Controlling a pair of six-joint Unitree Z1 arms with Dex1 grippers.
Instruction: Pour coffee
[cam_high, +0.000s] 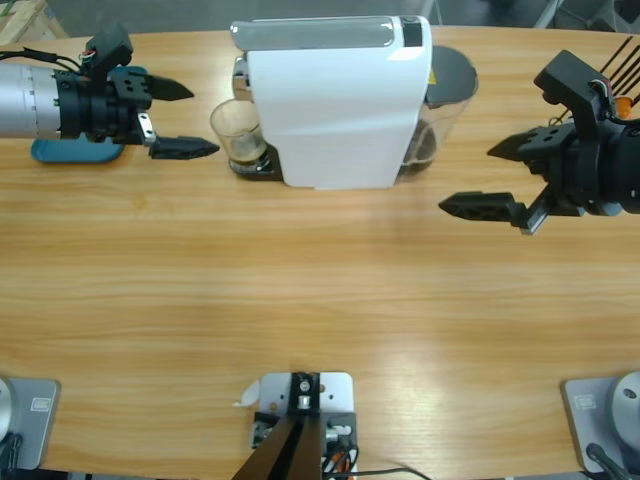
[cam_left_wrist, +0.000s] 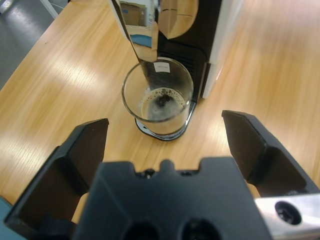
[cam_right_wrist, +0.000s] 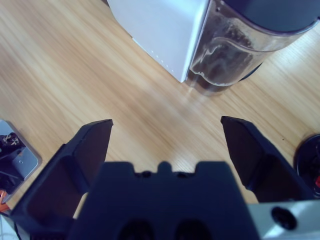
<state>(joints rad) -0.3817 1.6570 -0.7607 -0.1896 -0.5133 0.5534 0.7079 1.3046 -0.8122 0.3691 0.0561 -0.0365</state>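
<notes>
Right gripper (cam_right_wrist: 165, 145) hovers, fingers (cam_right_wrist: 90, 150) spread wide, facing the white machine (cam_right_wrist: 160, 30) and its clear tank (cam_right_wrist: 230, 60) on the tabletop (cam_right_wrist: 75, 75).

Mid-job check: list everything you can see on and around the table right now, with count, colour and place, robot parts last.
Coffee machine: one, white, top middle of the table.
Water tank: one, clear with dark lid, at the machine's back end.
Glass: one, clear, on the machine's drip tray under the spout.
Coffee: one shallow dark pool with foam, inside the glass.
Blue object: one, under the left arm, partly hidden.
Table: one, light wood.
Left hand: one, black, open, pointing at the glass, apart from it.
Right hand: one, black, open, right of the machine.
</notes>
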